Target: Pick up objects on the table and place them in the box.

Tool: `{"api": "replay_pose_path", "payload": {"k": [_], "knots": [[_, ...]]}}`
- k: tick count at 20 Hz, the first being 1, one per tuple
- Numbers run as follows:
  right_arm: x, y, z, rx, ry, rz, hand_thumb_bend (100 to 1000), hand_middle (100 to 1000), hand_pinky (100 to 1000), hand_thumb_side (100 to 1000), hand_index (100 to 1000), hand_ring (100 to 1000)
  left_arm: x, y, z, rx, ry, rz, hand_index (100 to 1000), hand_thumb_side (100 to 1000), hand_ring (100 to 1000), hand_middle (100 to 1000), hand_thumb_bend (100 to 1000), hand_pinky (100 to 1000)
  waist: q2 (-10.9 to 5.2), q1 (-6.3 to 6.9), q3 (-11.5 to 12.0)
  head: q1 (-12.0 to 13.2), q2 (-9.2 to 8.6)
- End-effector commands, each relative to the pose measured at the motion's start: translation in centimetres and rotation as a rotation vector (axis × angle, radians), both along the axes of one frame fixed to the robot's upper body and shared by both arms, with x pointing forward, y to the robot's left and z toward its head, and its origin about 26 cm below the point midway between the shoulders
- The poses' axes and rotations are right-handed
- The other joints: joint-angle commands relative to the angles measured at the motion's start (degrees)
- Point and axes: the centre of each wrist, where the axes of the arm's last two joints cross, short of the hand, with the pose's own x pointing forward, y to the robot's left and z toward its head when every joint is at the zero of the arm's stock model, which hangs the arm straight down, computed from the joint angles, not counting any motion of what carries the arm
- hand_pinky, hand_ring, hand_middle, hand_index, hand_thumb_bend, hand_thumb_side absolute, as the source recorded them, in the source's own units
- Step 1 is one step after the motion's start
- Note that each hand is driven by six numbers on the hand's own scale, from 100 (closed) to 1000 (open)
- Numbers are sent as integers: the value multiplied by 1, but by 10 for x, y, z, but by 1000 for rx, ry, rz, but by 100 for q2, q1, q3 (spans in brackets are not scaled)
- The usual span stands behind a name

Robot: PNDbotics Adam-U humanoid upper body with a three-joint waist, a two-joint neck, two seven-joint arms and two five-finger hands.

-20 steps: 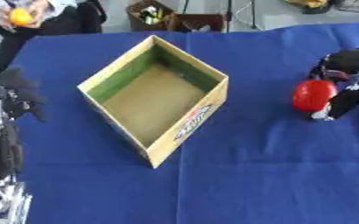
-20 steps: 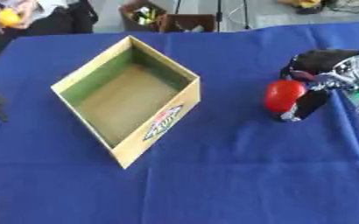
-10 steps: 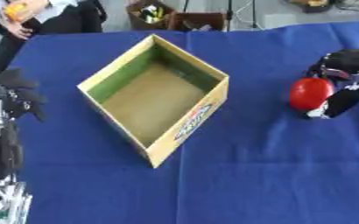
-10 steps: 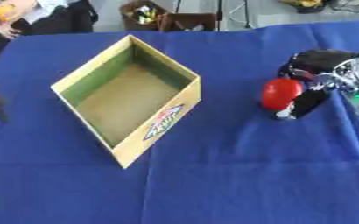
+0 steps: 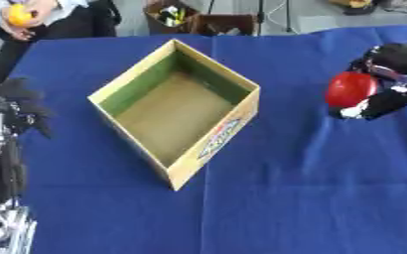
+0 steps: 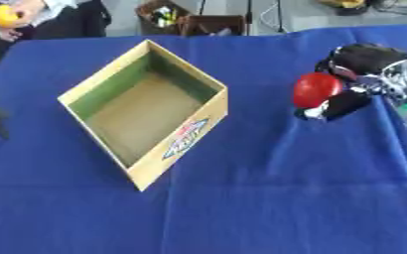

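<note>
Blue tablecloth (image 5: pixel 311 188), open cardboard box (image 5: pixel 179 110), right hand (image 6: pixel 359 74) curled around red ball (image 6: pixel 317 90), left hand (image 5: pixel 16 101) indistinct.

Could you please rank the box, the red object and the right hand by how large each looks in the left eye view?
1. The box, by far the largest.
2. The right hand, though partly cut off by the view's edge.
3. The red object it holds, only somewhat smaller than the hand.

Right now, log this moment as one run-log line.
right hand: shut on red ball, right of box | left hand: idle at left edge | cardboard box: empty | blue tablecloth
</note>
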Motion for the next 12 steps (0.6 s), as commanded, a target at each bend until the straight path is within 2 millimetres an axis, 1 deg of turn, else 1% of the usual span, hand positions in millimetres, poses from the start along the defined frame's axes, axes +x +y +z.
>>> {"api": "replay_pose_path", "payload": {"k": [1,3,6,8,10,11,12], "knots": [[-7,0,30,12,-99,22,100,311,403,787,450,433,-1,0,8,13,-28,-10,761,926,478,548,100,287,-125,-29,14,13,-69],[-10,4,40,19,-136,41,104,304,403,808,446,426,-1,0,8,13,-28,-10,761,925,478,548,100,287,-129,-37,19,12,-61],[-15,18,63,40,-210,91,141,300,403,841,446,416,-1,0,8,15,-26,-11,761,925,478,548,100,288,-147,-53,29,1,-47],[-17,30,75,50,-245,128,146,301,402,853,446,414,-1,0,7,16,-24,-11,761,925,479,549,100,288,-162,-65,44,-19,-38],[-17,42,84,58,-262,158,152,300,401,856,445,412,-2,1,7,17,-21,-12,761,925,479,549,100,288,-177,-74,60,-34,-32],[-20,52,88,30,-281,186,175,298,400,849,445,407,-2,0,7,18,-20,-13,761,925,479,549,100,288,-185,-80,76,-47,-33],[-18,60,91,55,-281,204,201,296,399,840,445,402,-2,0,7,18,-19,-14,761,925,479,549,100,288,-196,-85,97,-65,-28]]}}
